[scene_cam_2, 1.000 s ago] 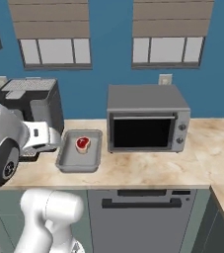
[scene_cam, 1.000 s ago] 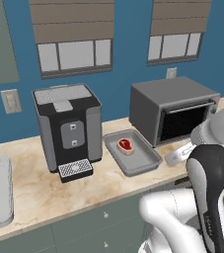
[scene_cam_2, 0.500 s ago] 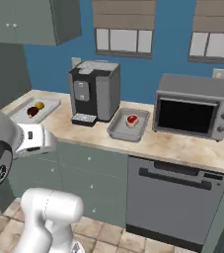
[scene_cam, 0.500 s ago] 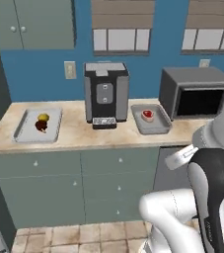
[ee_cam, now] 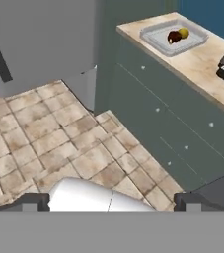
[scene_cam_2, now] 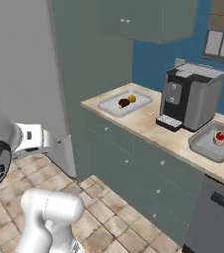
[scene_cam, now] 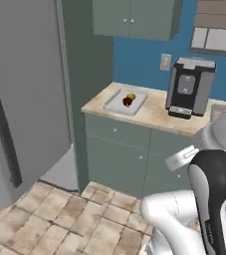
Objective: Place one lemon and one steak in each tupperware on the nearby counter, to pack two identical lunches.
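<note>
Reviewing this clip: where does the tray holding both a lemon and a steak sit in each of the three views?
Left base view: tupperware upper middle, on the counter's left end.
Right base view: tupperware centre, left of the coffee machine.
Hand view: tupperware top right.
Shared landmark: the counter's left end beside the tall grey-green panel.

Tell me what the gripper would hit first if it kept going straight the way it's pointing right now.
Most likely the tiled floor. In the hand view the open gripper looks down at the tiles in front of the grey-green cabinet fronts, well short of the counter and the tupperware. Depth is hard to judge.
</note>
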Controlling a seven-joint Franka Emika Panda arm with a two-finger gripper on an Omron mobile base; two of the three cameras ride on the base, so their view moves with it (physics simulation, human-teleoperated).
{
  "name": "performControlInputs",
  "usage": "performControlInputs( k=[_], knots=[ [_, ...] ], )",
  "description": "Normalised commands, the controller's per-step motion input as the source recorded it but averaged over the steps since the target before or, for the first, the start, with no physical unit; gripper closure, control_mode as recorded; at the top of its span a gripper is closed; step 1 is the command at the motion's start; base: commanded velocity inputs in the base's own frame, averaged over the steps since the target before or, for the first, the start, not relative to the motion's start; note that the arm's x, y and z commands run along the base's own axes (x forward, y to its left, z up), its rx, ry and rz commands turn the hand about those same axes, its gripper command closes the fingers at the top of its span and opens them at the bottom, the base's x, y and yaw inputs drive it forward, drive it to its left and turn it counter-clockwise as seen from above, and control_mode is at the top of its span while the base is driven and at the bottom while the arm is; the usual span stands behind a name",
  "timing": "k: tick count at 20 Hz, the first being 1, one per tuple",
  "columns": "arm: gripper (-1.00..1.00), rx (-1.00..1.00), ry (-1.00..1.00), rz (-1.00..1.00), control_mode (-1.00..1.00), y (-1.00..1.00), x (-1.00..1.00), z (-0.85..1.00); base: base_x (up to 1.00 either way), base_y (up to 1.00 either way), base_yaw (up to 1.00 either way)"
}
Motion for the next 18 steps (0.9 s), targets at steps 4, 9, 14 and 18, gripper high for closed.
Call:
performControlInputs(
  k=[4,9,14,18],
  knots=[
    [-1.00,0.00,0.00,0.00,1.00,0.00,0.00,0.00,-0.29,0.51,0.81],
    [-1.00,0.00,0.00,0.00,1.00,0.00,0.00,0.00,-0.22,0.71,0.74],
    [-1.00,0.00,0.00,0.00,1.00,0.00,0.00,0.00,-0.08,0.73,0.66],
    [-1.00,0.00,0.00,0.00,1.00,0.00,0.00,0.00,0.08,0.76,0.51]
  ],
)
